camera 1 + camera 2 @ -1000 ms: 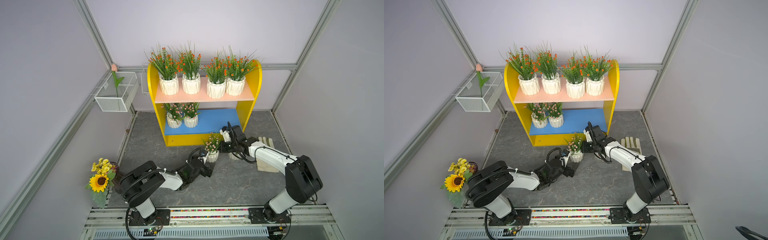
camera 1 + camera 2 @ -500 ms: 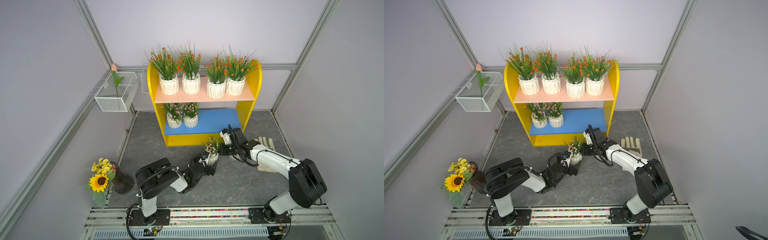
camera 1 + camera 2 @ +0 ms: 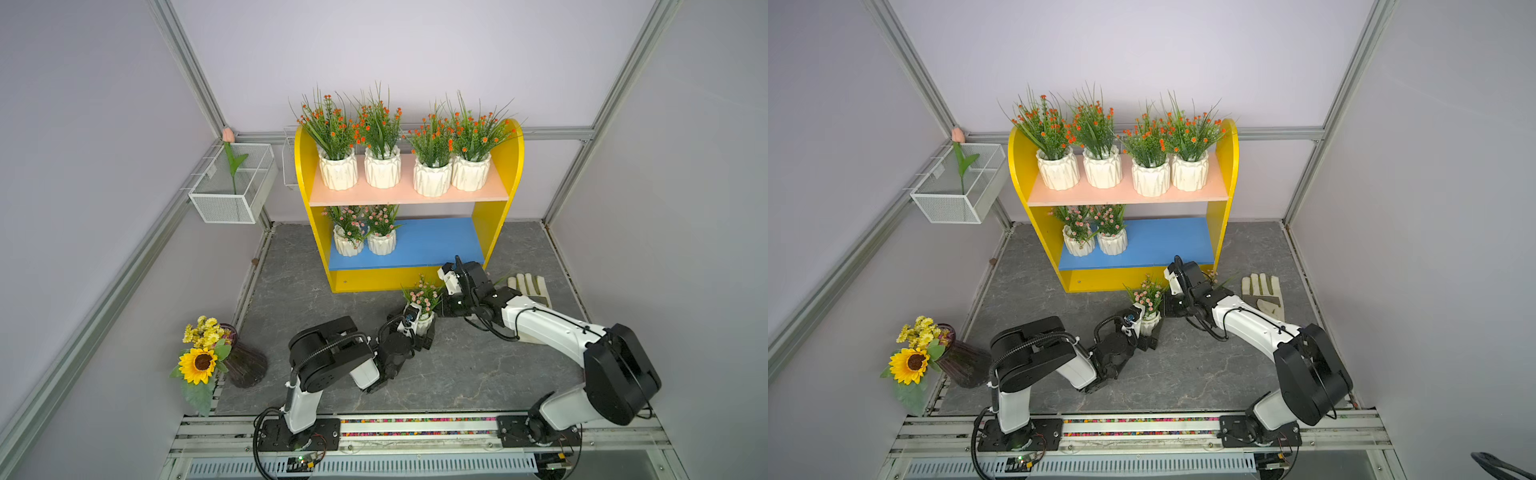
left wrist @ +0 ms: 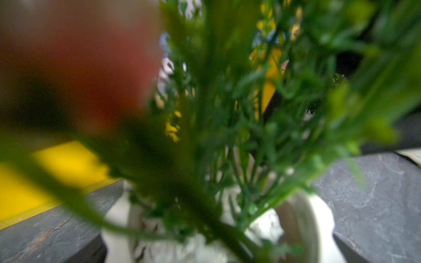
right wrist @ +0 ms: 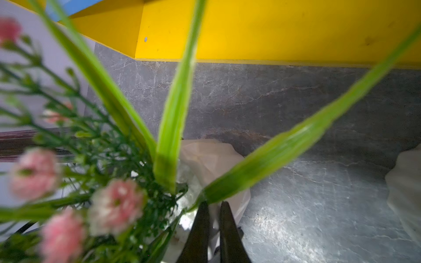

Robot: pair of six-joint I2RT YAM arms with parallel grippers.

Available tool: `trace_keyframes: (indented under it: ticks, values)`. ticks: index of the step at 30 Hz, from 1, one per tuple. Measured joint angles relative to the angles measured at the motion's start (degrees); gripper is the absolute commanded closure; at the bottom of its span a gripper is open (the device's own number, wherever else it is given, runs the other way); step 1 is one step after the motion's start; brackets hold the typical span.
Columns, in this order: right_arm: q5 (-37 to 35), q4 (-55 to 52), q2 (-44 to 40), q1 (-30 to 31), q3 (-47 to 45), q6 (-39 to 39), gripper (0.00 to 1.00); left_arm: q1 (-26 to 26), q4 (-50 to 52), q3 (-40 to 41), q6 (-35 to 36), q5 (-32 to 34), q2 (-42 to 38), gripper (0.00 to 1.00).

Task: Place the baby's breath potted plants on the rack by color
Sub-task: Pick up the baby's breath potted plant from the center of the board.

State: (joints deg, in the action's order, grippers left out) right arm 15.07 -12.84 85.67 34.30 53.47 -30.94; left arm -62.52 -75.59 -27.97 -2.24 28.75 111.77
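The yellow rack [image 3: 505,174] carries several orange-flowered baby's breath potted plants [image 3: 382,166] on its salmon board. Two pink-flowered ones [image 3: 349,245] stand at the left end of the blue board. A third pink plant's white pot [image 3: 424,322] [image 4: 268,225] [image 5: 216,164] is held just above the floor before the rack. My left gripper [image 3: 422,328] [image 4: 216,250] is open, with a jaw on each side of the pot. My right gripper [image 3: 442,307] [image 5: 213,203] is shut on that pot's rim. Blossoms of another pink plant [image 3: 1212,274] peek from behind the right wrist.
A work glove [image 3: 530,289] lies on the grey floor right of the right arm. A dark vase with the sunflower bouquet [image 3: 245,365] stands at the front left. A white wire basket with a tulip [image 3: 232,187] hangs on the left wall.
My left arm shifted and turned slightly, its open jaws now around the held pot. The right gripper stayed at the pot's rim, and the pot moved a little to the front with it.
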Motion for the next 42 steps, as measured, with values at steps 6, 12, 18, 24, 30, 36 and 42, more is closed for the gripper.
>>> trace_keyframes:
  ticks: [6,12,18,24,30,36,42]
  values:
    - [0.02,1.6,-0.5,0.09,-1.03,-0.61,0.93,-0.13,-0.55,-0.02,0.96,0.59,0.22,0.33]
    - [-0.02,1.9,-0.94,0.09,-1.38,-0.66,0.83,-0.17,-0.87,-0.02,1.09,0.61,0.22,0.58]
    - [-0.02,2.43,-2.93,-0.2,-1.73,-0.81,0.68,-0.17,0.48,-0.02,1.05,1.05,0.22,0.63]
    - [-1.25,2.08,-8.24,-1.4,-2.49,-0.48,0.64,-0.17,3.21,-0.22,1.07,1.27,-0.15,0.63]
    - [-4.83,-2.71,-18.16,-3.04,-6.51,0.31,0.62,-0.17,8.26,-1.92,1.07,1.31,-3.43,0.65]
    - [-9.57,-9.27,-30.08,-4.87,-9.29,1.27,0.58,-0.17,16.72,-7.34,1.05,2.91,-9.05,0.67]
    - [-12.74,-13.9,-38.45,-5.4,-10.45,1.57,0.57,-0.17,23.61,-13.86,1.55,4.57,-12.79,0.67]
